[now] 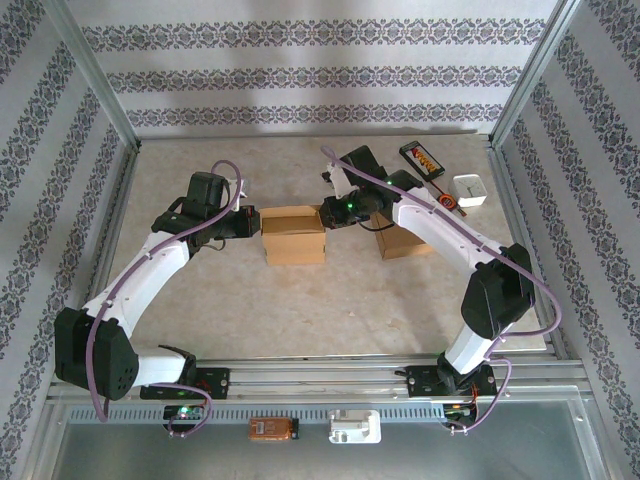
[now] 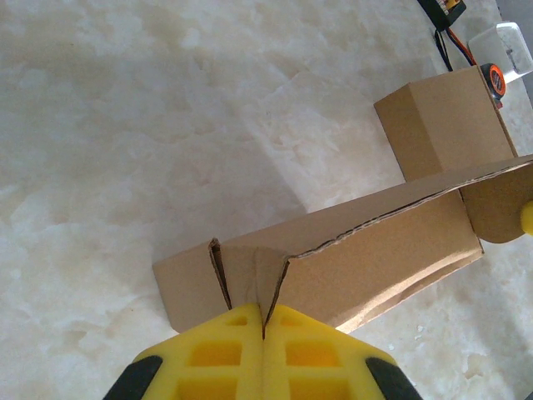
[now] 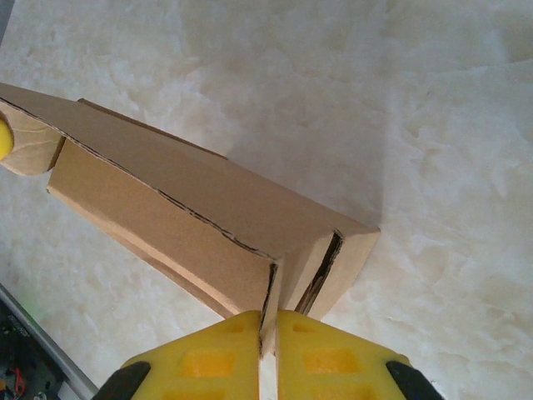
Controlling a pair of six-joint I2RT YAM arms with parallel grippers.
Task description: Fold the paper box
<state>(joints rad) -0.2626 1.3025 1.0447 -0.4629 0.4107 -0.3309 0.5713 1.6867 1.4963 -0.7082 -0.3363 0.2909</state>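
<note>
The pale tabletop [image 1: 300,300] holds the box [image 1: 293,235] in the middle. The left jaws are pinched tight on its left end, and the right jaws on its right end. Pull too hard and the thin box could rip or slip out.

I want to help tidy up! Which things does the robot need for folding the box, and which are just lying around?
For the job: paper box, left gripper and right gripper pinching its end flaps.
Lying about: second cardboard box, black battery pack, small white tub.
</note>
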